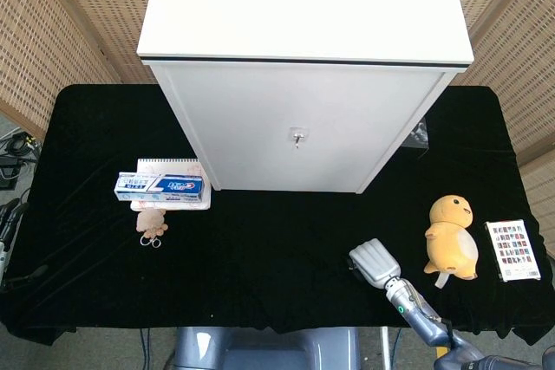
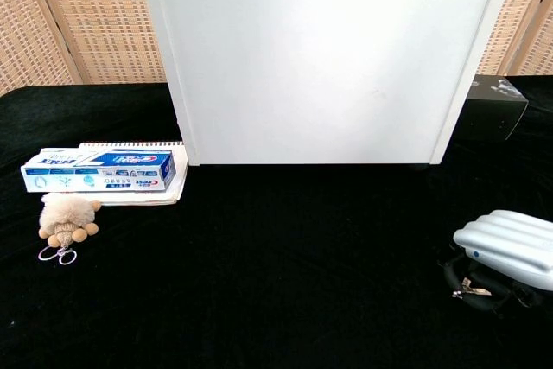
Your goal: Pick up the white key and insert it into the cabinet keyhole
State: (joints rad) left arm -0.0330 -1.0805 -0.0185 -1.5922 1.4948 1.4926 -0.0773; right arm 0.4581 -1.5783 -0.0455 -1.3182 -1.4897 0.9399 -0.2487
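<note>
Grasp step: the right hand (image 2: 505, 248) covers the key (image 2: 471, 286), grip unconfirmed; next, lift toward the keyhole (image 1: 297, 137).

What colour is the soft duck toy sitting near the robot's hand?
The plush duck toy is yellow-orange with a paler belly; it shows only in the head view.

– What is the table (image 1: 260, 240) covered with?
– Soft black cloth, not shiny.
– And the cabinet (image 1: 299, 123)?
– Smooth and white, with a small shiny metal keyhole (image 1: 297, 137).
– The right hand (image 2: 508, 248)?
– Silvery, smooth and a bit shiny.
– The little things?
– The yellow duck (image 1: 453, 236) looks like soft plush, the small bear (image 2: 67, 216) is fluffy, and the toothpaste box (image 2: 98, 169) is glossy card.
</note>
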